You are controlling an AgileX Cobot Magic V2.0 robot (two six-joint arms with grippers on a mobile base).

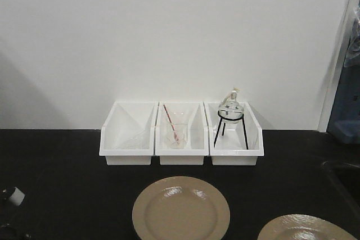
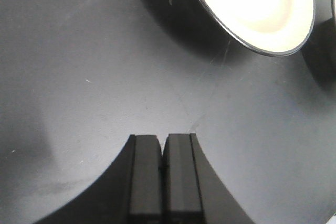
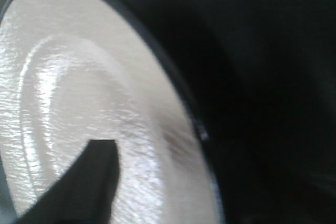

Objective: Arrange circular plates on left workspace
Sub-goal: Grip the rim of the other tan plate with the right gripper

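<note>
Bins (image 1: 181, 158) with beaker (image 1: 175, 134), flask (image 1: 231, 108), behind plates (image 1: 181, 212)

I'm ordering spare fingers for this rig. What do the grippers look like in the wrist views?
The left gripper has two matte black fingers with flat, rectangular inner faces. Their outer sides flare in straight, angular edges toward the base. No cables, labels or markings show. Of the right gripper only one dark, wedge-shaped finger shows, and it is too blurred for finer detail.
</note>
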